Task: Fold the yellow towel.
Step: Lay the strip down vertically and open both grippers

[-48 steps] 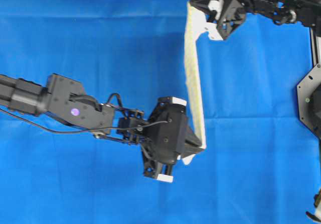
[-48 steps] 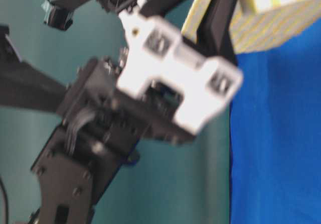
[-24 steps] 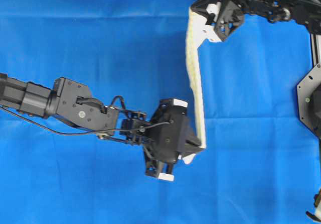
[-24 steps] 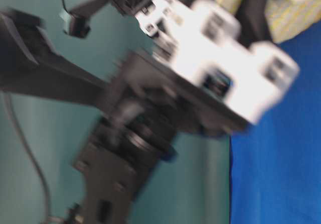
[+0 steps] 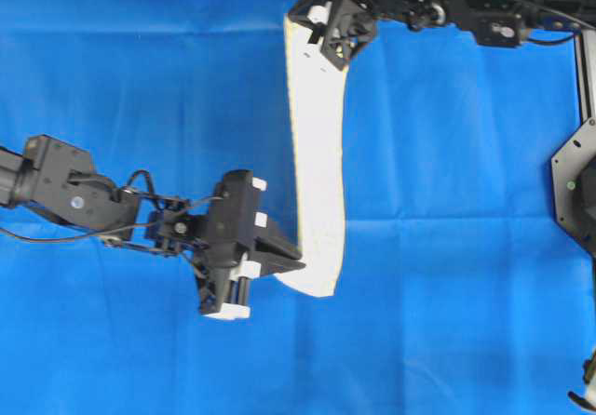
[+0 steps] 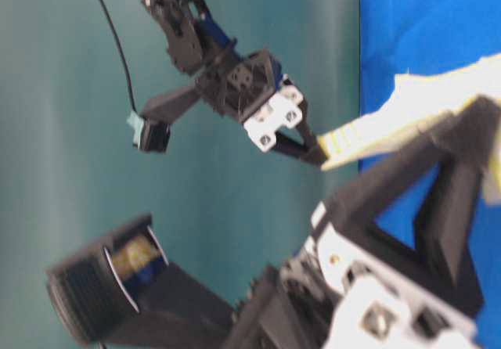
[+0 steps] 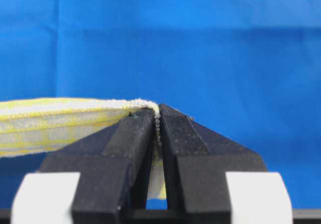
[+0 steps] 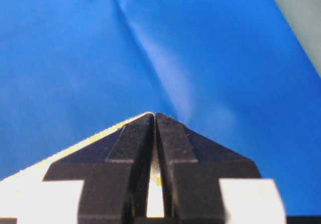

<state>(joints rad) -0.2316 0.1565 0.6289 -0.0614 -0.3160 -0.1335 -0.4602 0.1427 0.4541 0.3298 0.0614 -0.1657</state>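
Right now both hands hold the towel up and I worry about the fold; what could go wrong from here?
The left hand pinches only the very edge of the yellow towel, so it may slip out mid-carry. The right hand also grips just a thin corner. The towel hangs between them above the blue cloth, so uneven motion could skew the fold.

Black blocky arms, left claw (image 5: 296,266) w/ white end blocks, thin black cable, right claw (image 5: 312,26) matching
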